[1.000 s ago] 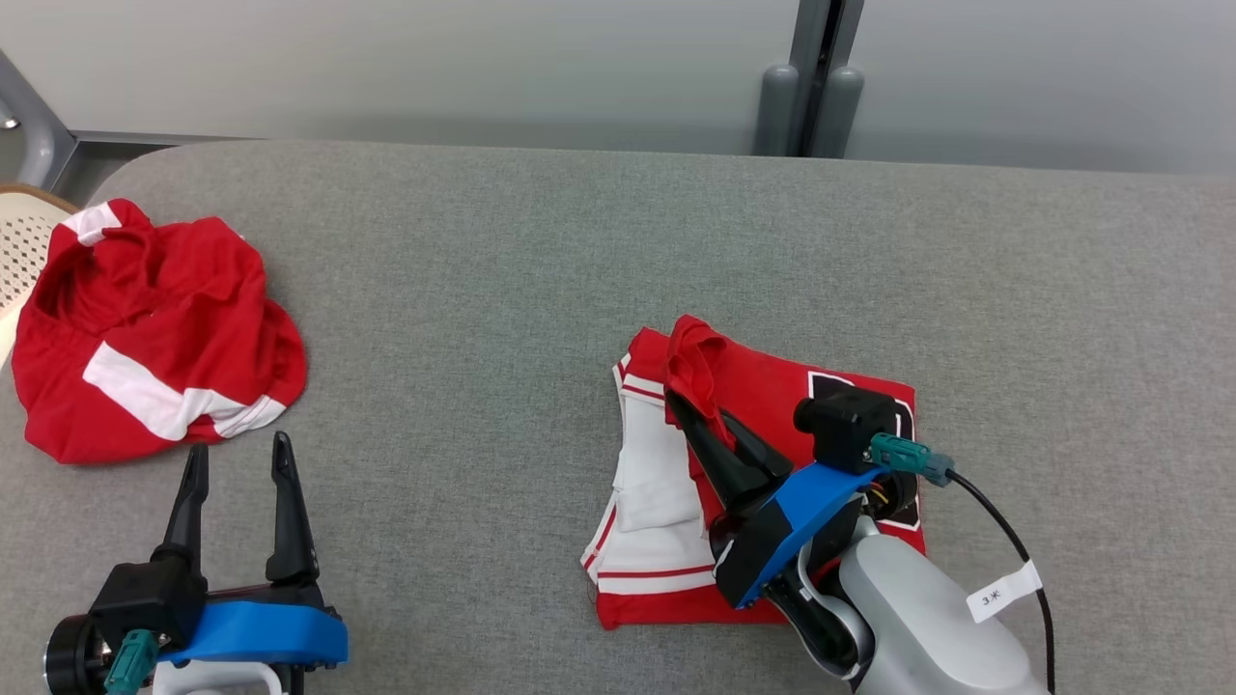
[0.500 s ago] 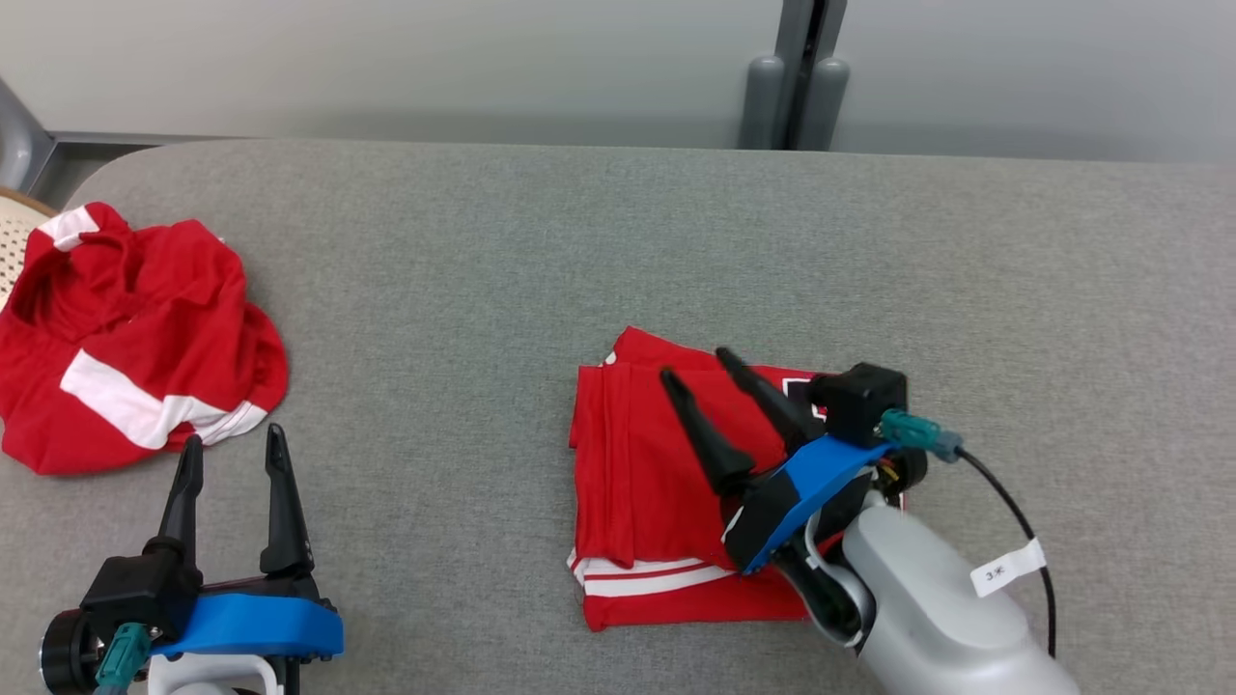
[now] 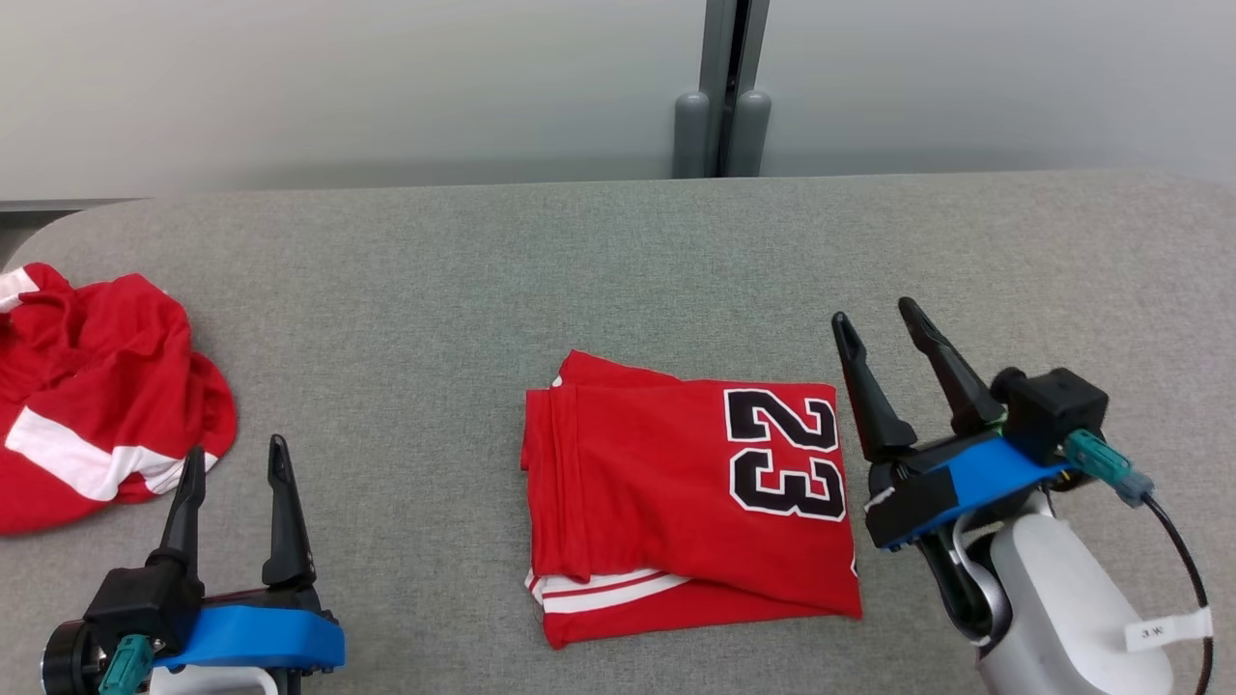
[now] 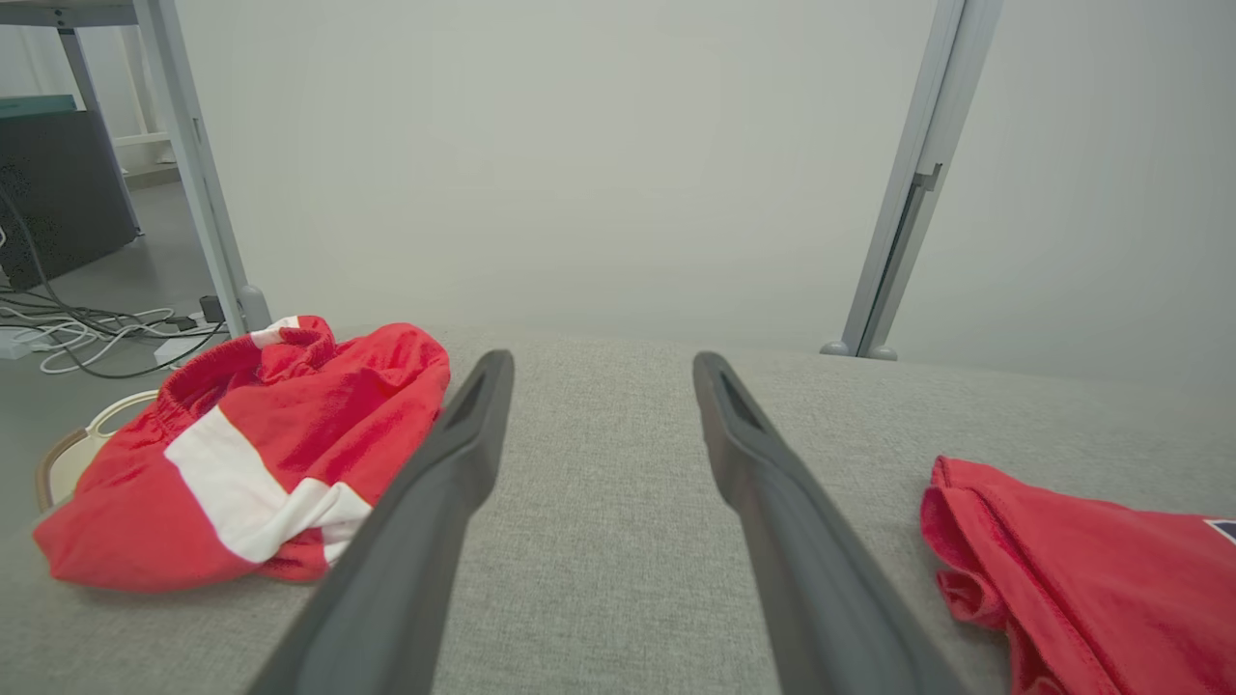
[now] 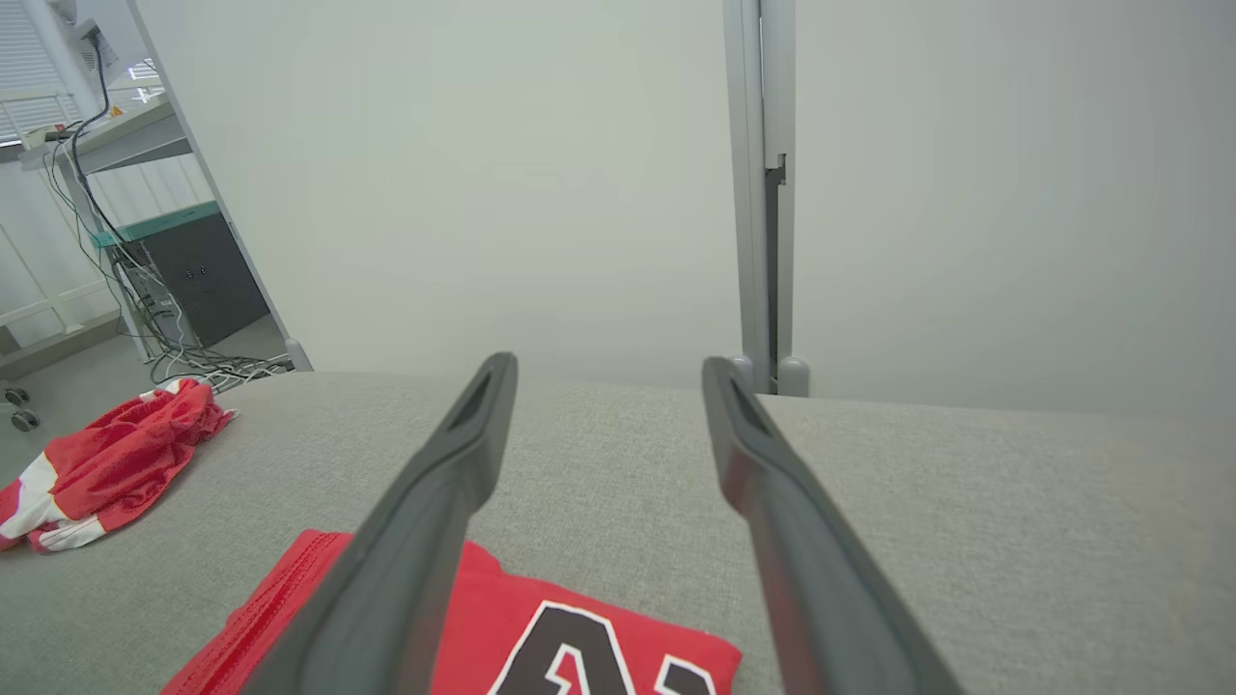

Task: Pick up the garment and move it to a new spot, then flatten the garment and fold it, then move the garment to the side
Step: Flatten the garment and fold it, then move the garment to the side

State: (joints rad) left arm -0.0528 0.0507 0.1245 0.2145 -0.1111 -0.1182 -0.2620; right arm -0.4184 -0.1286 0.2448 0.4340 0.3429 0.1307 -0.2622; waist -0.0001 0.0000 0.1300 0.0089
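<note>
The garment (image 3: 676,492) is a red jersey with a black "23", folded into a rough square in the middle of the grey table (image 3: 599,261). In the left wrist view the garment (image 4: 1081,569) lies at the lower right; the garment (image 5: 599,637) runs along the bottom of the right wrist view. My right gripper (image 3: 874,323) is open just to the right of it, off the cloth, nothing between its fingers. My left gripper (image 3: 237,458) is open at the lower left, well apart from the folded jersey.
A second red and white garment (image 3: 87,425) lies crumpled at the table's left edge, just beyond my left gripper, also crumpled garment (image 4: 241,463) and crumpled garment (image 5: 106,463). A grey post (image 3: 724,97) stands behind the table's far edge. A cable (image 3: 1173,550) trails from my right wrist.
My right gripper let go of the jersey's folded-over flap, opened and drew back to the right of it. The jersey now lies flat with the "23" showing. The head camera also shifted.
</note>
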